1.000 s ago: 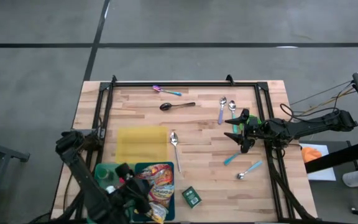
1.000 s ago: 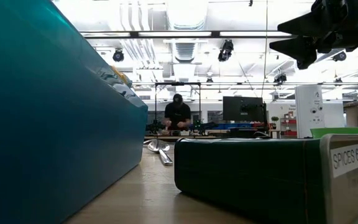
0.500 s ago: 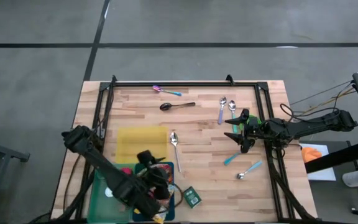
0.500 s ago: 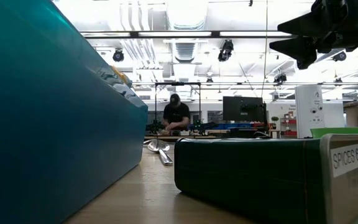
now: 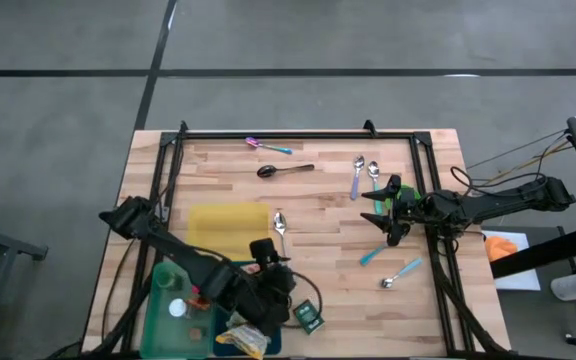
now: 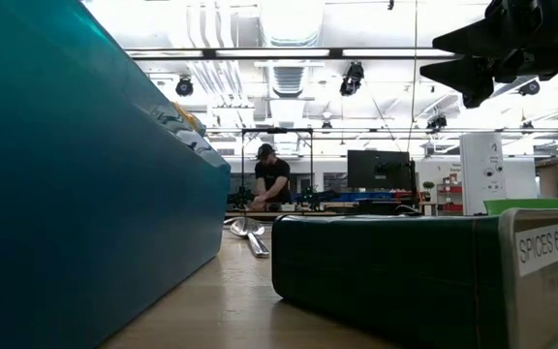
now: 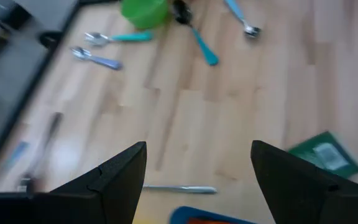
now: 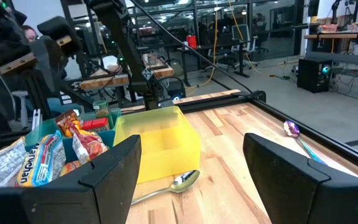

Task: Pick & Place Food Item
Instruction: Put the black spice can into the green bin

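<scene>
Several snack bags [image 8: 39, 158] lie in a teal bin [image 8: 107, 134] at the table's near left; in the high view one yellow bag [image 5: 242, 340] shows under my left arm. My left gripper [image 5: 284, 284] [image 7: 197, 146] hangs open above the table, over the bin's right side, pointing toward the right edge with nothing between its fingers. A green spice box [image 5: 308, 317] [image 7: 324, 155] lies flat on the wood to the right of the bin. My right gripper [image 5: 381, 210] [image 8: 191, 140] waits open and level at the table's right side.
A yellow container [image 5: 228, 230] stands left of centre, a green bin [image 5: 168, 312] beside the teal one. Spoons lie scattered: one silver [image 5: 281, 238] by the yellow container, a black one [image 5: 283, 170] and others [image 5: 363, 172] farther back, teal-handled ones [image 5: 386, 265] near right. A black frame [image 5: 288, 133] rims the table.
My left arm has swung from over the bins at the near left toward the table's right edge, and its wrist has rolled. It now hangs over the teal bin's right side, near the spice box. Its fingers stay open and hold nothing.
</scene>
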Controlling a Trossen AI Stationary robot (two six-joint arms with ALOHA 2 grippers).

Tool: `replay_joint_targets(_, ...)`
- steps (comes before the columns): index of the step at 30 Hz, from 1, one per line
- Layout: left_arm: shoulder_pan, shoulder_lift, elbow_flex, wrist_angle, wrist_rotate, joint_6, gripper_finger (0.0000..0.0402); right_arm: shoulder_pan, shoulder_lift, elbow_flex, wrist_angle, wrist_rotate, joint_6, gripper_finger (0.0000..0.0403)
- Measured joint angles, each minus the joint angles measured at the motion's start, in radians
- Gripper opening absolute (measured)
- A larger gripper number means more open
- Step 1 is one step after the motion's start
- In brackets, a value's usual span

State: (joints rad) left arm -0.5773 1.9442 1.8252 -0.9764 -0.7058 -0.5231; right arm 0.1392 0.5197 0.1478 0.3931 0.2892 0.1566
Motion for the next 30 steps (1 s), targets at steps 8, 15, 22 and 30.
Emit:
replay_joint_targets(8, 0.055, 0.003, 0.000, 0.027, 0.252, 0.003, 0.0289, 0.000, 0.000, 0.000, 0.000, 0.000, 0.000, 0.0281)
replay_joint_targets(15, 0.099, 0.005, -0.060, 0.282, 0.378, 0.100, 0.0289, 0.000, 0.000, 0.000, 0.000, 0.000, 0.000, 0.0281)
replay_joint_targets(22, 0.149, 0.011, -0.145, 0.406, 0.508, 0.081, 0.0289, 0.000, 0.000, 0.000, 0.000, 0.000, 0.000, 0.0281)
replay_joint_targets(30, 0.153, 0.016, -0.164, 0.456, 0.499, -0.054, 0.0289, 0.000, 0.000, 0.000, 0.000, 0.000, 0.000, 0.0281)
